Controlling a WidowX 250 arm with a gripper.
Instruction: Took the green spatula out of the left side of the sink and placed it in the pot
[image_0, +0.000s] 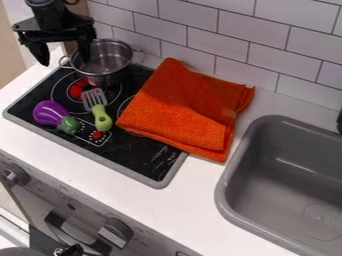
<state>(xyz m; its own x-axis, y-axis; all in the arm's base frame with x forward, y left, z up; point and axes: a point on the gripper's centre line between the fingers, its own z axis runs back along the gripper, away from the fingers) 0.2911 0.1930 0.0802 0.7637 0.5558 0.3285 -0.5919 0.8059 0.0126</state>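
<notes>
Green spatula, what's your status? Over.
Gripper open, up by the pot. Green spatula on the stovetop, outside the pot. Toy eggplant close beside it, nothing lying on it.

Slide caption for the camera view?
Open hand by the pot; spatula and eggplant on the stove; cloth between pot and sink.

WidowX 250 two-finger gripper (64, 59), black; dark, tapering fingers (84, 49); broad, angular crossbar (55, 31) across its top; above it, a black wrist section (48, 8); beside that, a thin dark loop (71, 3).
</notes>
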